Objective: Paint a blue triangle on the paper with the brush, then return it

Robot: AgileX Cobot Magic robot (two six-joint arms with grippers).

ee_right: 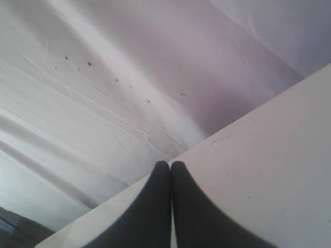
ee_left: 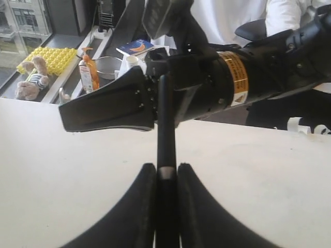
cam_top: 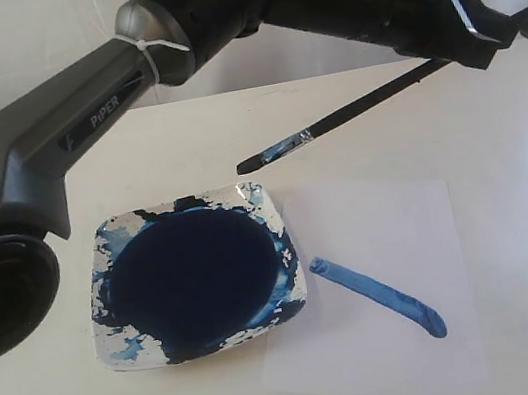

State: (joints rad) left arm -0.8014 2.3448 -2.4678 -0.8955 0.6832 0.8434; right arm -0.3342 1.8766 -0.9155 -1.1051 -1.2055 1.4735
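Note:
The black-handled brush hangs slantwise above the table, its blue-stained tip over the far corner of the paint dish. My left gripper reaches across to the upper right and is shut on the handle. In the left wrist view the brush runs out between the two fingers of that gripper. The white paper lies right of the dish. It carries a single thick blue stroke. My right gripper is shut on nothing, above a table edge.
A foil paint dish holding a dark navy pool sits left of the paper, overlapping its edge. The left arm spans the top of the exterior view. The right arm stands just beyond the brush handle's end.

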